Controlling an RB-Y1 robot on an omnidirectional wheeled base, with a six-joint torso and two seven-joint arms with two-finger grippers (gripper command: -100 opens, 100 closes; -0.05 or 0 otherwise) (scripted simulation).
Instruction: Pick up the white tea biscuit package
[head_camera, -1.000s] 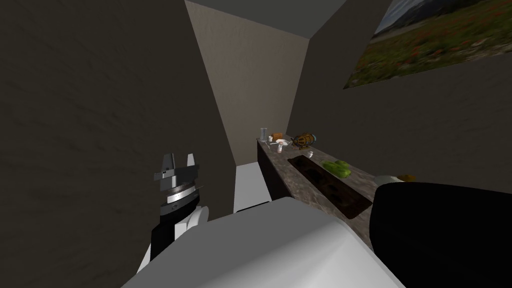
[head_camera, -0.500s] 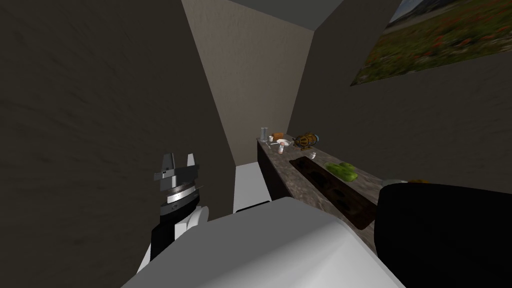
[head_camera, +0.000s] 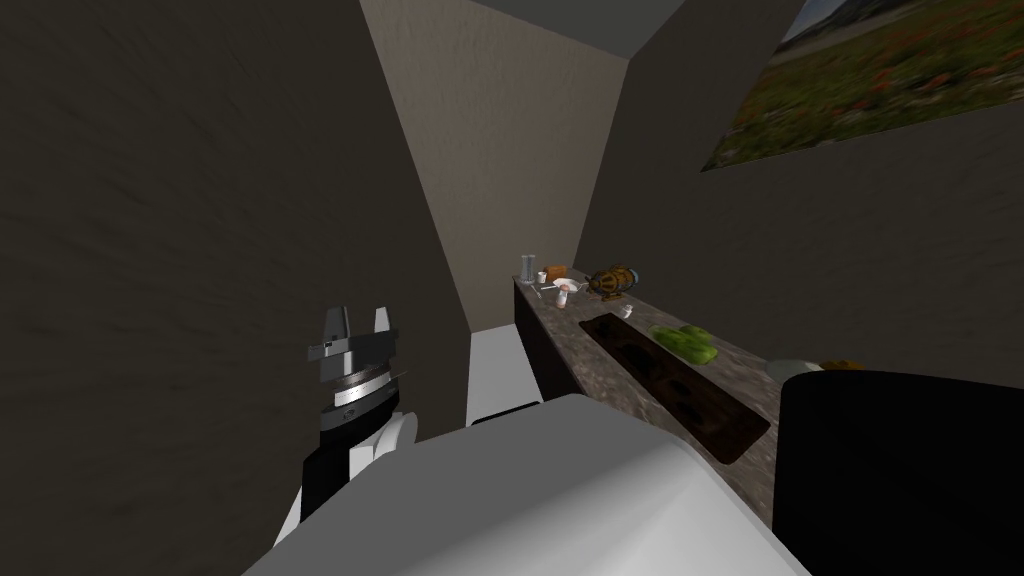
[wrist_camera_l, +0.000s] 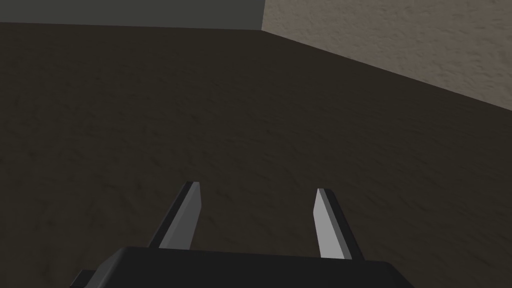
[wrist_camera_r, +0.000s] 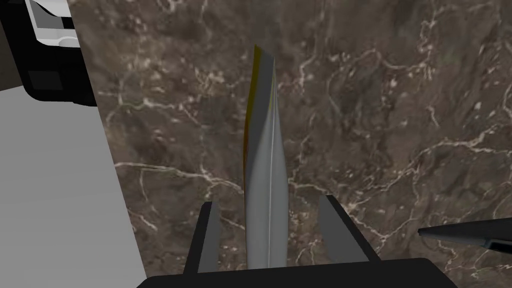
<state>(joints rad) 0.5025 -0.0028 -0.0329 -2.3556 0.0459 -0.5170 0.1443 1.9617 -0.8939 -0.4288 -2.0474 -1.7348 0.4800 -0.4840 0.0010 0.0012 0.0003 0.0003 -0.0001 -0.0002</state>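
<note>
Your right gripper (wrist_camera_r: 269, 201) is spread, one blade on each side of the package (wrist_camera_r: 265, 165) with a gap on both sides, so nothing is pinched yet. The package appears to stand on edge on the counter (wrist_camera_r: 400, 100). You see it end-on as a thin grey-white sliver with a yellow strip along one side, not far in from the counter's edge.

Treat it as light and thin-walled. It is probably a slick wrapper over brittle biscuits, so close gently. It may tip flat if one blade reaches it first. Grip it across its two broad faces, at the thicker part close to the gripper body, and centre it between the blades before you close.

The counter around the package is mostly bare. A thin dark thing (wrist_camera_r: 465, 234) shows over the counter, off to one side and apart from the nearer blade. Beyond the counter's edge is white floor (wrist_camera_r: 50, 200), so a knock that way could send the package off. The way straight up looks free. Your left gripper (head_camera: 358, 314) hangs spread, away from the counter.
</note>
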